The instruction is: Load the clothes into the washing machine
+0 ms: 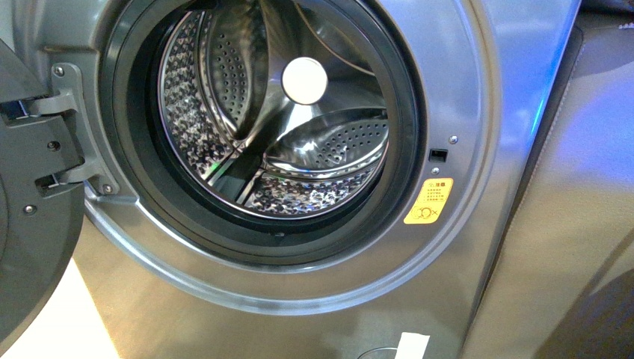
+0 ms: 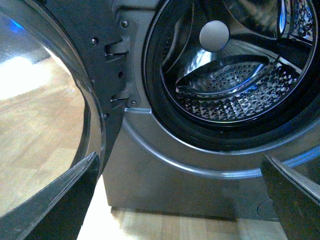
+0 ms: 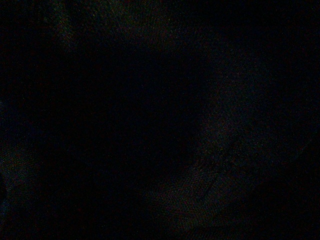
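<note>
The silver-grey washing machine (image 1: 448, 90) fills the front view with its round porthole open. Its dark rubber gasket (image 1: 407, 149) rings the shiny perforated steel drum (image 1: 329, 142), which holds no cloth that I can see. A yellow warning sticker (image 1: 429, 200) sits right of the porthole. The machine also shows in the left wrist view (image 2: 165, 170), low and close. My left gripper (image 2: 182, 200) is open and empty, its dark fingers (image 2: 60, 200) spread wide in front of the machine's lower panel. The navy clothes are out of view. The right wrist view is dark. Neither arm shows in the front view.
The open door (image 1: 30, 217) hangs at the left on its hinge (image 1: 63, 127), and also shows in the left wrist view (image 2: 75, 65). Light wooden floor (image 2: 165, 227) lies below the machine. A white label (image 1: 411, 345) sits at the panel's lower edge.
</note>
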{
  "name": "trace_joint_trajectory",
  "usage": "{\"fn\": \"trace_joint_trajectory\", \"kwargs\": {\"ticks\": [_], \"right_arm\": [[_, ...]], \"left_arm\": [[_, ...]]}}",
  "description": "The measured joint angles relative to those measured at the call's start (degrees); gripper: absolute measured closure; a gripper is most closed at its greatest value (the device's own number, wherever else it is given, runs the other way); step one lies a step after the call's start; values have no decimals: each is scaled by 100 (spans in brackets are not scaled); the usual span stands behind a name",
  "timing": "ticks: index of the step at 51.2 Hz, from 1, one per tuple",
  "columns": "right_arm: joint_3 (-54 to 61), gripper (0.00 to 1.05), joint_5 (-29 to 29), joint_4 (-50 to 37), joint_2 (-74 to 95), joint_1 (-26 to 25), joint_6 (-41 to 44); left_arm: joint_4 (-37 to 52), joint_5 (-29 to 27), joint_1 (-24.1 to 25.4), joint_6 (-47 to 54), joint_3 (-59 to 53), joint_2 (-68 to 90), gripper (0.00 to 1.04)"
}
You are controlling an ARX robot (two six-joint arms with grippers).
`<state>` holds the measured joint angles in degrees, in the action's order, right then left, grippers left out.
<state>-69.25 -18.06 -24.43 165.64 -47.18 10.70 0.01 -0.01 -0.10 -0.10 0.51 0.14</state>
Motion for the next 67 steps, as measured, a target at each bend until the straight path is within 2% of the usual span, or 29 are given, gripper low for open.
{"fn": "trace_joint_trajectory", "kwargs": {"ticks": [14, 17, 19, 25, 38, 46, 67], "right_arm": [[-61, 9, 0, 131, 0, -42, 4], [-63, 22, 15, 151, 0, -63, 11], [-63, 27, 26, 153, 0, -70, 13], [-24, 54, 57, 111, -2, -70, 0], [369, 93, -72, -68, -463, -70, -173], [966, 95, -527, -249, -1381, -114, -284], [2050, 95, -1818, -267, -4026, -599, -446]], "left_arm": [[0, 0, 0, 0, 0, 0, 7], [0, 0, 0, 0, 0, 0, 7], [0, 0, 0, 0, 0, 0, 7], [0, 0, 0, 0, 0, 0, 7], [0, 0, 0, 0, 0, 0, 7], [0, 0, 0, 0, 0, 0, 7], [0, 0, 0, 0, 0, 0, 7]]}}
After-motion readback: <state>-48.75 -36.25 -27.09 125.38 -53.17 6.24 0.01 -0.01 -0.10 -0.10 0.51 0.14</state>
